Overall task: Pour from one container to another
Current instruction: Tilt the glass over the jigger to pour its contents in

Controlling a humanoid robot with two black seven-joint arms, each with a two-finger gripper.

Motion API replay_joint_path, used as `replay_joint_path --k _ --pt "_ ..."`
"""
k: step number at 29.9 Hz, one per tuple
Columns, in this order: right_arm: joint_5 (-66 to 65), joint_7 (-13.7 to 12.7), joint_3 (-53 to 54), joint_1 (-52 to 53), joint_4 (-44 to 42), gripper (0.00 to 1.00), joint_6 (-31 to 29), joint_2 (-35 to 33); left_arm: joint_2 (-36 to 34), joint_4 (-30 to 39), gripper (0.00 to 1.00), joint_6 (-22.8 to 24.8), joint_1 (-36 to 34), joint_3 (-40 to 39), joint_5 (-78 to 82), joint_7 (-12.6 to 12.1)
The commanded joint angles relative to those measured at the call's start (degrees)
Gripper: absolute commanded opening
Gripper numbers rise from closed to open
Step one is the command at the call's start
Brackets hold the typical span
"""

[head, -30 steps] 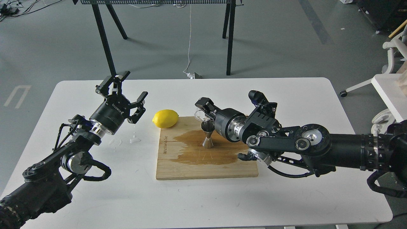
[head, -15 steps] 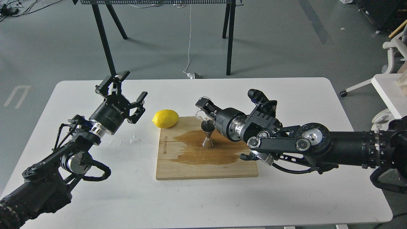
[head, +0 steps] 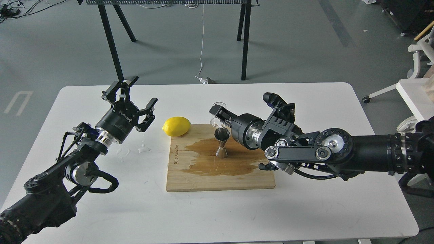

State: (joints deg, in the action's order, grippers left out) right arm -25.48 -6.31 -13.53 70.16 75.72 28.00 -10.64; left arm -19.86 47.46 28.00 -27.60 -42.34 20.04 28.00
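Observation:
The steel hourglass jigger (head: 222, 144) stands upright on the wooden cutting board (head: 220, 176), in the middle of a dark wet stain. Just above and behind it hangs the clear glass cup (head: 217, 114), with my right gripper (head: 217, 115) shut on it; the cup is tipped over, its rim low toward the jigger. Part of the cup is hidden by the black fingers. My left gripper (head: 137, 95) hovers open and empty over the table's left side, well away from the board.
A yellow lemon (head: 176, 126) rests at the board's back left corner. Small water drops (head: 144, 148) lie on the white table (head: 305, 210) left of the board. Black stand legs (head: 112, 40) rise behind the table.
My right gripper has stayed nearly in place, tipping the glass cup further over the jigger. The left arm has not moved.

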Motion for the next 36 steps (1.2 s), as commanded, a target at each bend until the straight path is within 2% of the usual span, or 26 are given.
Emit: replay_joint_path --k 1,36 --pt "0.08 0.07 -0.35 0.42 0.13 0.4 0.0 0.01 0.0 0.0 0.88 0.0 0.0 -0.02 0.0 0.0" --pt "-2.47 0.33 -6.15 4.37 1.63 0.4 0.0 0.01 -0.44 -0.09 0.89 0.0 0.26 -0.02 0.0 0.0"
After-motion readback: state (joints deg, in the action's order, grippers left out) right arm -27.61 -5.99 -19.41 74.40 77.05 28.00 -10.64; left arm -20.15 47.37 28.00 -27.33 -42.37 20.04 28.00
